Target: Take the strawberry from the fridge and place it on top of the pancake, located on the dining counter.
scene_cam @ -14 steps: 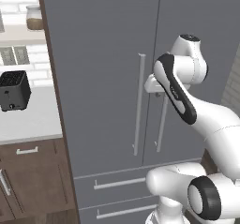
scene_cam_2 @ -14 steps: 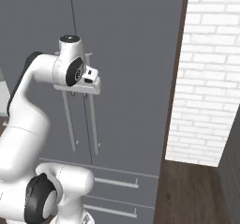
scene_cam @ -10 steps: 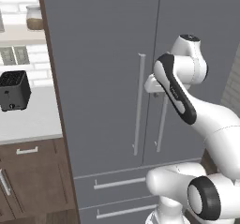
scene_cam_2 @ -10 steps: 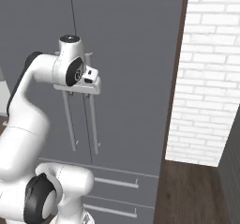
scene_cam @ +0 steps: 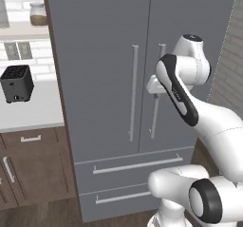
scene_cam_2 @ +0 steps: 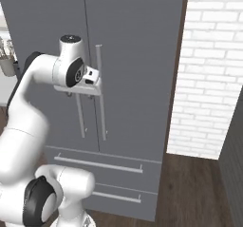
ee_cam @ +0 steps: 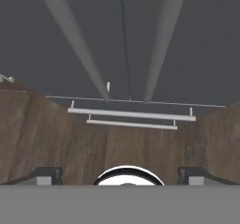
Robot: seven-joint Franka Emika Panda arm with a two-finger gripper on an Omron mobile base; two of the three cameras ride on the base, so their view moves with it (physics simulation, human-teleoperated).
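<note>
**Robot arm at the shut fridge doors**

The fridge [scene_cam: 109, 79] is the biggest thing here. It is tall and grey, and both of its doors are shut. Two long silver handles [scene_cam: 134, 92] run up and down near the middle, one on each door. Under the doors are two drawers [scene_cam: 137, 166] with flat silver bars.

In the left base view, a white countertop [scene_cam: 28, 112] sits at 9 o'clock from the fridge, with brown cabinets [scene_cam: 28, 169] below it. In the right base view, a white brick wall [scene_cam_2: 213, 69] stands at 3 o'clock from the fridge. The floor [scene_cam_2: 190, 188] is dark brown wood.

The white arm [scene_cam: 190, 107] reaches up in front of the doors. In the left base view it comes from 5 o'clock.

A small black box with a grid top [scene_cam: 16, 83] sits on the countertop.

The pincer [ee_cam: 120, 174] is wide open and holds nothing. Its two dark fingertips [ee_cam: 42, 175] show far apart in the hand view. It is close to the two handles, looking down along them to the drawers and the floor.

The doors are shut, so I cannot tell where the strawberry is.
</note>
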